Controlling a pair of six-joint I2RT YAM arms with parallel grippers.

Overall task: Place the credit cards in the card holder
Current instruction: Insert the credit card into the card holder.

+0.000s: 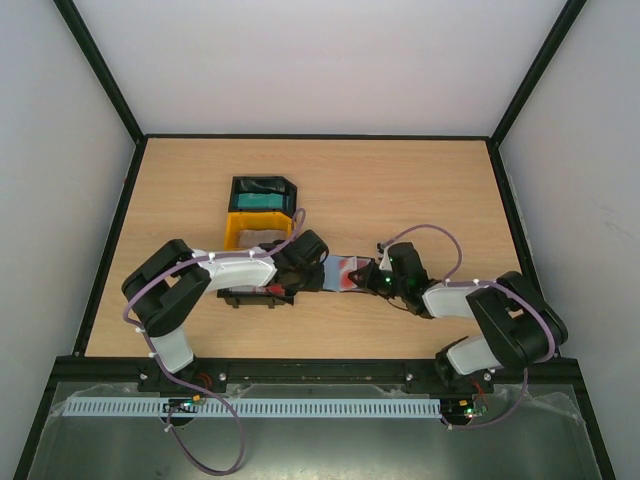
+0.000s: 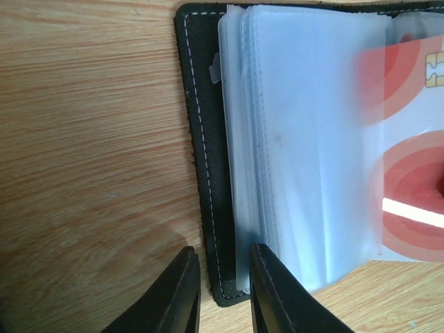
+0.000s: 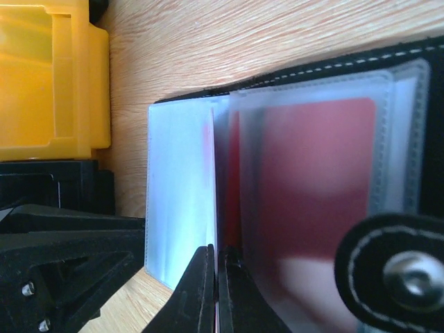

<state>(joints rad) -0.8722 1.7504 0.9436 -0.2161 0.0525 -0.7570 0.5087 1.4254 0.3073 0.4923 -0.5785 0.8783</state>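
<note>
The black card holder [image 1: 340, 272] lies open on the table between my two grippers, its clear sleeves fanned out. In the left wrist view my left gripper [image 2: 225, 250] stands over the near corner of its stitched black cover [image 2: 205, 159]. The jaws are a narrow gap apart, one finger [image 2: 182, 295] by the cover's edge, the other over the sleeves [image 2: 305, 139]. My right gripper [image 3: 216, 250] is shut on a thin card seen edge-on at the sleeves. A red-and-white card [image 2: 409, 146] with a chip sits partly inside a sleeve. Teal cards [image 1: 260, 200] lie in the far black tray.
A yellow tray [image 1: 255, 232] stands behind the left gripper, and it also shows in the right wrist view [image 3: 48, 76]. Another black tray [image 1: 250, 296] lies under the left arm. The holder's snap strap [image 3: 399, 274] lies close to the right fingers. The left gripper's body [image 3: 69, 257] is just left of the sleeves.
</note>
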